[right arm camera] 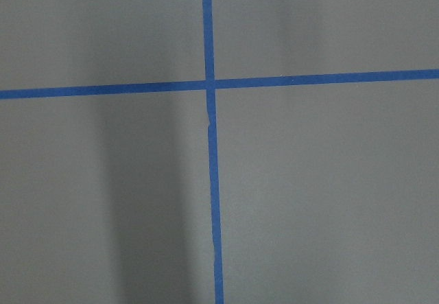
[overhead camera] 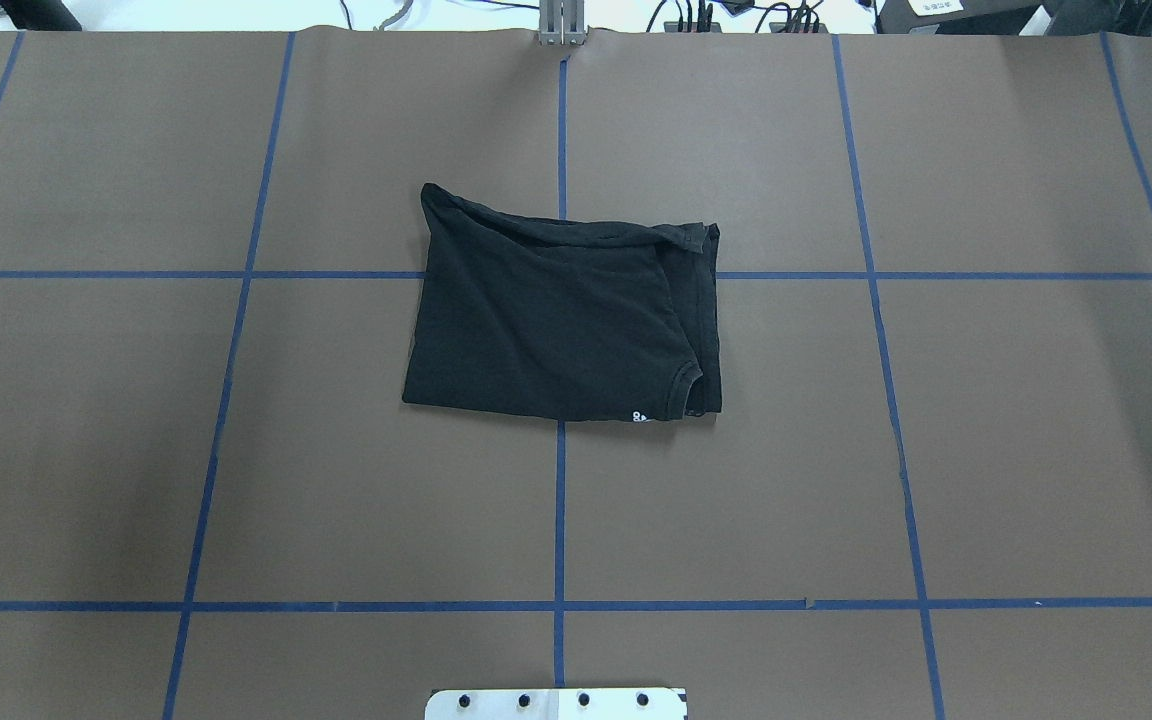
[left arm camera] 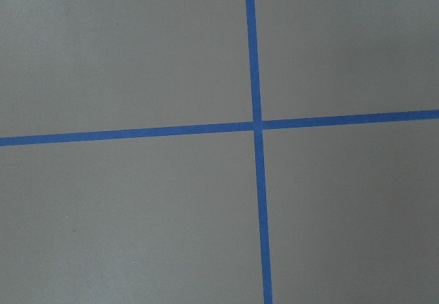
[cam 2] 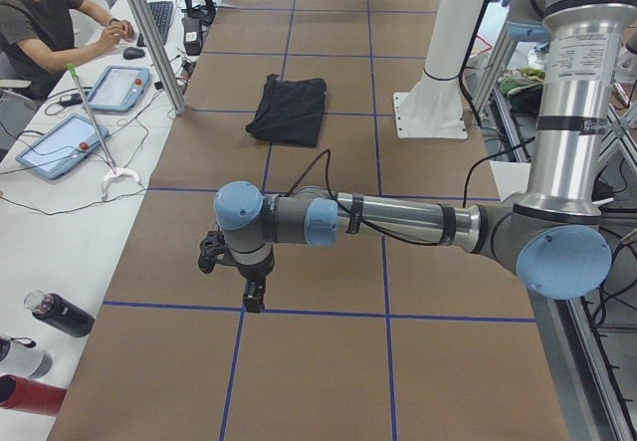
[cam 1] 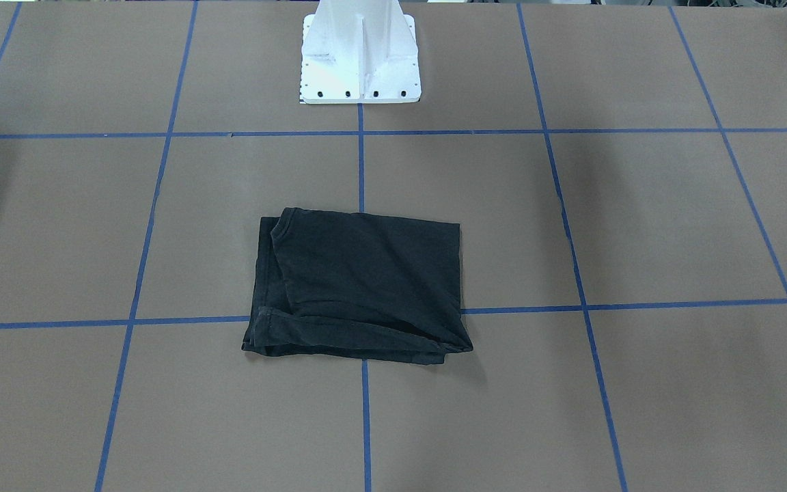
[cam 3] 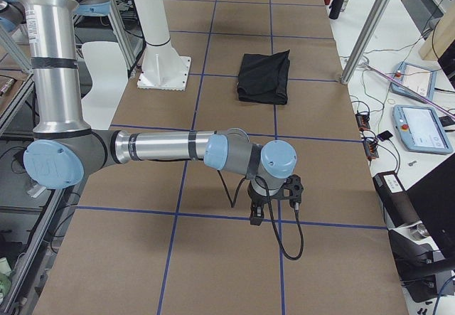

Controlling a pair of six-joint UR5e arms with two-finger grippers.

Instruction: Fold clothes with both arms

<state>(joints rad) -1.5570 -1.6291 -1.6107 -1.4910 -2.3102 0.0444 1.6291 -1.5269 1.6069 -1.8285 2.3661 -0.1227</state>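
Folded T-shirt (overhead camera: pixel 556 320) is lying mid-frame on the counter (overhead camera: pixel 986 450); left end effector (cam 2: pixel 253 300) and right end effector (cam 3: pixel 257 217) are hovering well away, apart or together I cannot tell. Probably only squaring the uneven layers along the overhead frame's right is needing care

Brown table (overhead camera: pixel 86 450) gridded with blue tape (overhead camera: pixel 559 520), beside white bench (cam 2: pixel 60 232).

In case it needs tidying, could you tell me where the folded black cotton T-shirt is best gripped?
Probably on the black cotton T-shirt, at the stacked open edge on the robot's right, approached from above on that side: separate layers show a lip there, while the opposite edge looks a smooth closed fold.
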